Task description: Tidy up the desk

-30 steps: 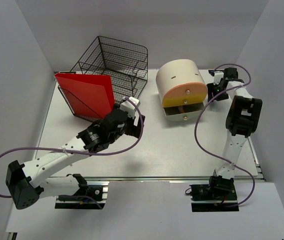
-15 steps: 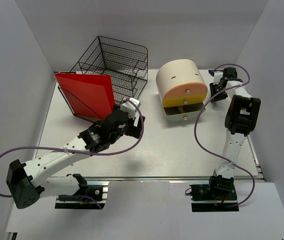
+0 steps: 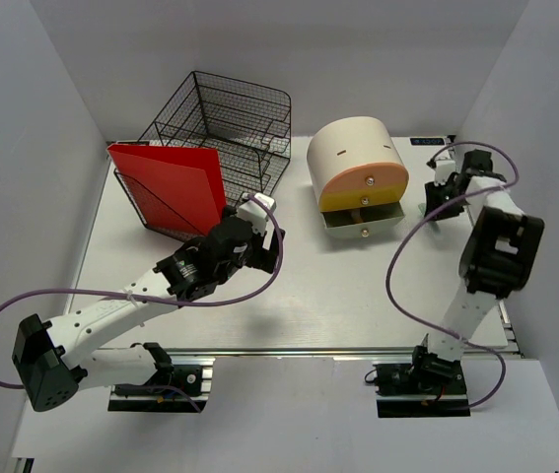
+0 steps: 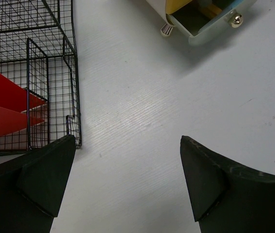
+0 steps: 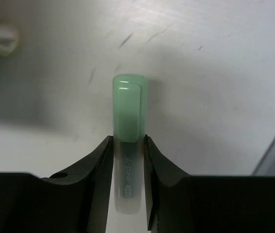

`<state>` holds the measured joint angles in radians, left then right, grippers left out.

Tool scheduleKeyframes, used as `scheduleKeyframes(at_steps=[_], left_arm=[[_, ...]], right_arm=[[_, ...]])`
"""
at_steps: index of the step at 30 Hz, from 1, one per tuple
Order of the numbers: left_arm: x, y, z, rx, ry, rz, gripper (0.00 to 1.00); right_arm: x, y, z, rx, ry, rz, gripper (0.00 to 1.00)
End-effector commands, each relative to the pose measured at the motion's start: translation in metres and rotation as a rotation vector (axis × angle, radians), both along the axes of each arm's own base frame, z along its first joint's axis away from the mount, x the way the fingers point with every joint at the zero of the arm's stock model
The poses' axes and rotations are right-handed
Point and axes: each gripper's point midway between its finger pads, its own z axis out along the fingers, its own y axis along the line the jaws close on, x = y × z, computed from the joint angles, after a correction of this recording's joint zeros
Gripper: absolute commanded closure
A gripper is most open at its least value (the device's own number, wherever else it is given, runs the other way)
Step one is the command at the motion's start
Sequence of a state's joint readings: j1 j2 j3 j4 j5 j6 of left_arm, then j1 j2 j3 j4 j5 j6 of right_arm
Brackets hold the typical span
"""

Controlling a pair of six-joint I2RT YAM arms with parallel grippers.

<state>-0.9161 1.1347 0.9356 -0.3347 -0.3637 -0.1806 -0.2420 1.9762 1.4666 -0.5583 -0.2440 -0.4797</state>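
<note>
The desk (image 3: 309, 296) is a white tabletop with a silver rail (image 3: 299, 352) along its near edge. My right gripper (image 3: 444, 194) hovers at the far right, beside the beige drawer unit. In the right wrist view it (image 5: 127, 141) is shut on a green marker pen (image 5: 128, 111), whose capped end sticks out past the fingertips, just above the desk (image 5: 215, 73). My left gripper (image 3: 259, 205) is open and empty in front of the mesh tray's corner. In the left wrist view its fingers (image 4: 45, 170) stand wide apart over bare desk (image 4: 137, 121).
A black wire mesh tray (image 3: 222, 128) at the back left holds a red folder (image 3: 171, 187). The round beige drawer unit (image 3: 356, 168) has its bottom drawer (image 3: 363, 222) pulled open, also in the left wrist view (image 4: 210, 19). A small dark device (image 3: 427, 141) lies at the back right.
My right arm moved a little right and toward the front, its gripper still beside the drawer unit. The left arm has barely moved.
</note>
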Motion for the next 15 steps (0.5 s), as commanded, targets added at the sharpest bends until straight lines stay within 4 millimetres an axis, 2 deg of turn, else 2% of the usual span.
scheduleKeyframes(at_steps=[1, 2, 3, 4, 6, 7, 9, 11, 12, 14, 15], left_arm=[[0.0, 0.005, 0.013, -0.029, -0.037, 0.013, 0.02], [0.0, 0.005, 0.015, -0.034, -0.039, 0.014, 0.02], [0.0, 0.005, 0.017, -0.039, -0.043, 0.014, 0.02], [-0.001, 0.006, 0.017, -0.04, -0.045, 0.013, 0.02], [-0.001, 0.007, 0.02, -0.047, -0.052, 0.013, 0.02], [-0.001, 0.007, 0.02, -0.049, -0.053, 0.011, 0.02], [-0.002, 0.007, 0.022, -0.056, -0.056, 0.008, 0.02], [-0.002, 0.006, 0.022, -0.06, -0.057, 0.004, 0.02], [-0.003, 0.004, 0.023, -0.063, -0.055, -0.003, 0.02], [-0.003, 0.004, 0.022, -0.064, -0.054, -0.007, 0.02], [-0.003, 0.004, 0.022, -0.062, -0.054, -0.009, 0.02]], right_arm=[[-0.026, 0.035, 0.069, 0.045, -0.162, 0.282, 1.0], [-0.034, 0.037, 0.09, 0.005, -0.221, 0.35, 1.0], [-0.047, 0.043, 0.085, 0.008, -0.21, 0.375, 1.0], [-0.056, 0.049, 0.103, -0.001, -0.26, 0.413, 1.0], [-0.074, 0.057, 0.106, -0.016, -0.275, 0.482, 1.0], [-0.083, 0.065, 0.121, -0.012, -0.327, 0.528, 1.0], [-0.103, 0.083, 0.126, -0.013, -0.363, 0.677, 1.0], [-0.125, 0.11, 0.134, 0.015, -0.407, 0.813, 1.0], [-0.128, 0.115, 0.138, -0.005, -0.438, 0.858, 1.0], [-0.131, 0.129, 0.133, -0.021, -0.443, 0.922, 1.0], [-0.129, 0.145, 0.133, -0.03, -0.462, 0.971, 1.0]])
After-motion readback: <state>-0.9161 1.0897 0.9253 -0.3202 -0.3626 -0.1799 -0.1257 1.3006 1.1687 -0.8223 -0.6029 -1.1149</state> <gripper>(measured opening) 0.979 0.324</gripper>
